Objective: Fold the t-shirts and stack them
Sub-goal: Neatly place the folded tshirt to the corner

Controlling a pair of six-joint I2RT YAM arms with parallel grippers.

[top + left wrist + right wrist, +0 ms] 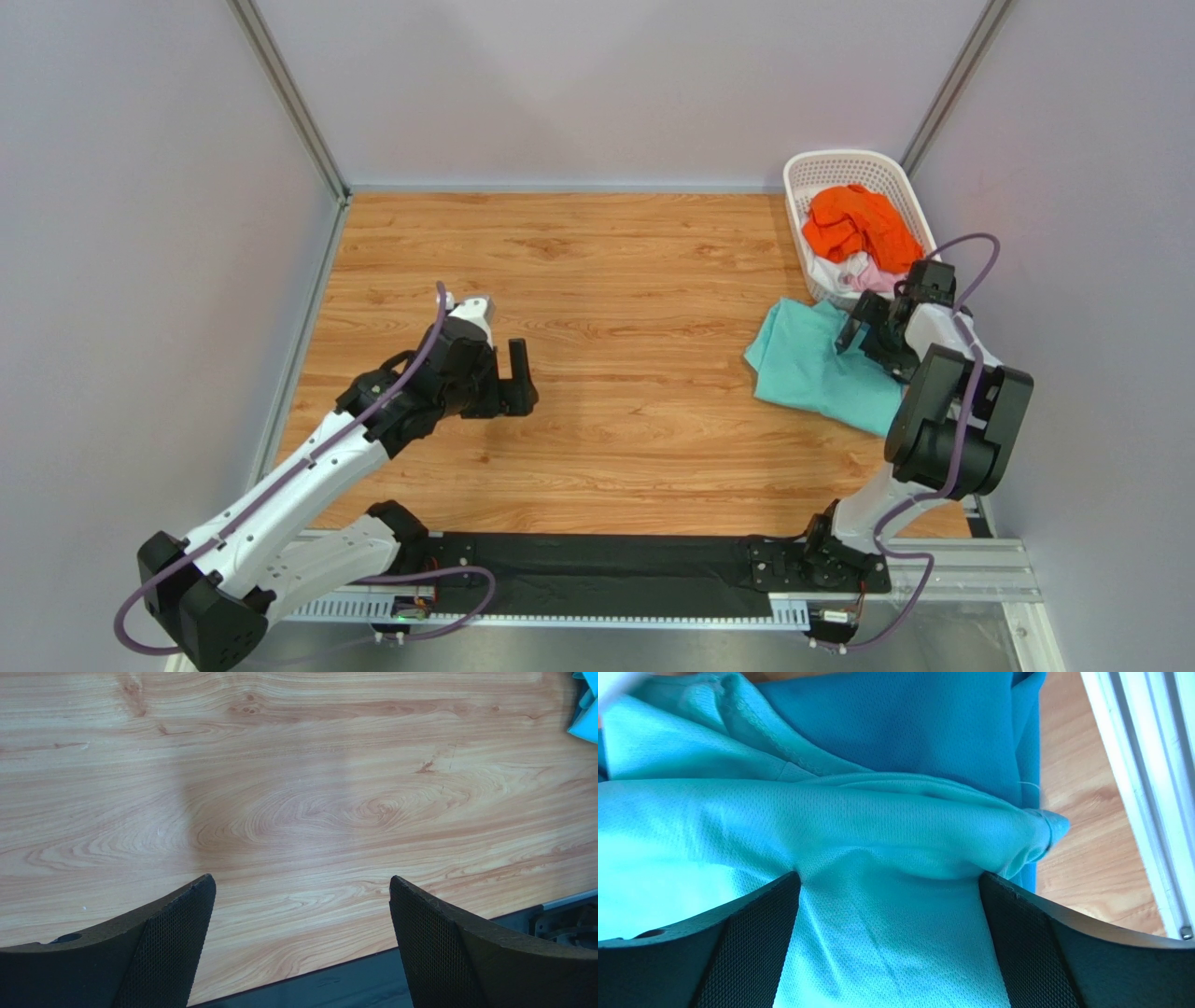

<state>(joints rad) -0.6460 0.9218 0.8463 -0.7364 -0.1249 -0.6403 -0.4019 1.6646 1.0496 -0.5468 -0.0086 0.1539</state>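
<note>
Wooden table [631, 280] | mint t-shirt [807, 367] beneath right hand [889, 876], jaws apart

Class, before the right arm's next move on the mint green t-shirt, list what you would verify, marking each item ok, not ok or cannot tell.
1. The right gripper is open over the mint green t-shirt: ok.
2. Its fingers touch the cloth: cannot tell.
3. The shirt lies flat for folding: not ok, bunched and creased.
4. Only one shirt lies under the fingers: cannot tell, darker teal cloth shows behind.
5. The left gripper is open and holds nothing: ok.
6. The table shows bare wood between the grippers: ok.
</note>
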